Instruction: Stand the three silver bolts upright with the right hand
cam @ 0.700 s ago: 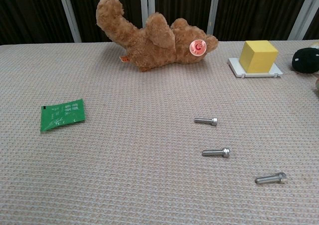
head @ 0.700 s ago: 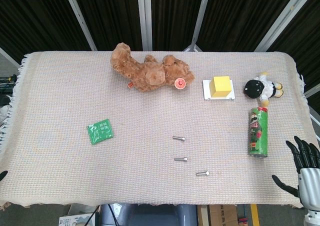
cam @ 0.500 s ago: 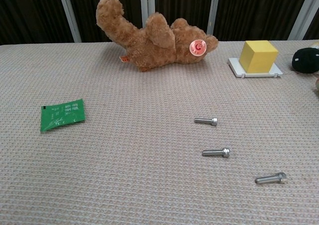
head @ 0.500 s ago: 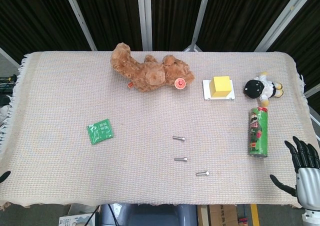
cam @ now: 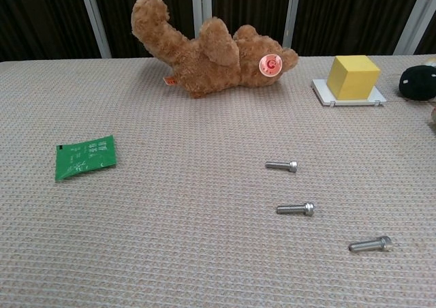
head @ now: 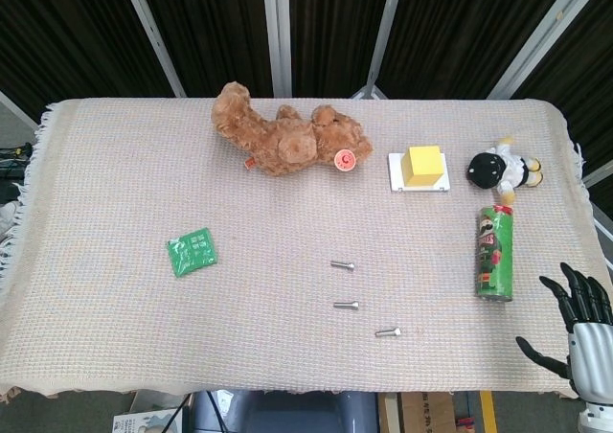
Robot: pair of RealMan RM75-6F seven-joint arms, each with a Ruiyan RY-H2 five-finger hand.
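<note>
Three silver bolts lie on their sides on the woven cloth. The far bolt point(head: 342, 265) point(cam: 281, 165), the middle bolt point(head: 346, 305) point(cam: 296, 209) and the near bolt point(head: 388, 332) point(cam: 370, 244) form a slanted row toward the front right. My right hand point(head: 576, 323) hangs at the table's front right corner, fingers spread, holding nothing, well right of the bolts. It shows only in the head view. My left hand appears in neither view.
A brown teddy bear point(head: 285, 142) lies at the back centre. A yellow cube point(head: 424, 165) sits on a white plate, beside a small black-and-white plush point(head: 498, 170). A green can point(head: 495, 253) lies between the bolts and my right hand. A green packet point(head: 192, 251) is at left.
My right hand has stayed at about the same height at the front right corner. The dark tip at the left edge has gone from view. The bolts have not moved.
</note>
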